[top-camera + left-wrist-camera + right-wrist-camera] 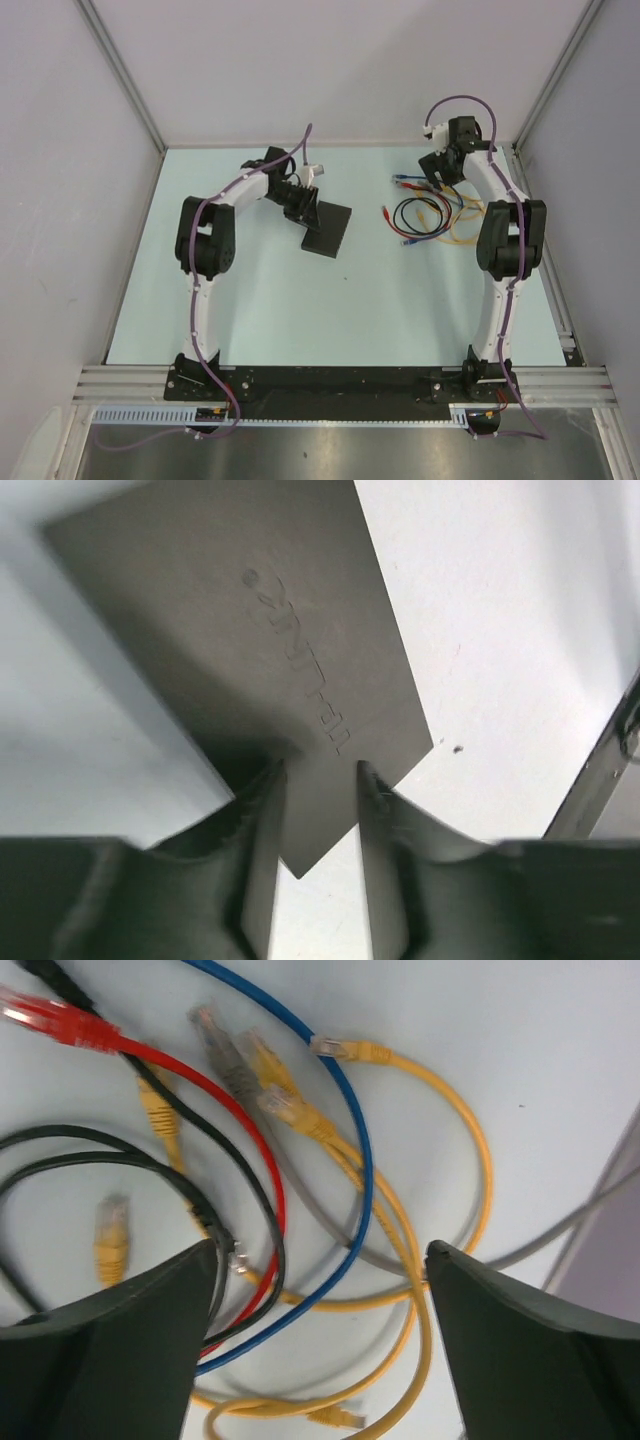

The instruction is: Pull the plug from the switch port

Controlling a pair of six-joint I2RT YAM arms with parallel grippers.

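Note:
The switch [330, 228] is a flat matte-black box lying left of the table's middle. In the left wrist view its top face [250, 630] fills part of the frame, and one corner points in between my fingers. My left gripper [300, 205] [320, 770] stands over that corner with its jaws partly open, holding nothing. The ports and the plug are out of view, and no cable runs from the switch. My right gripper [437, 172] [320, 1248] hangs wide open and empty above a pile of loose cables [425, 215].
The pile holds yellow [470, 1140], blue [350, 1130], red [200, 1080], black [60, 1140] and grey [230, 1060] patch cables, looped over each other. White walls close in the pale table [300, 310] on three sides. A metal rail [600, 770] runs nearby.

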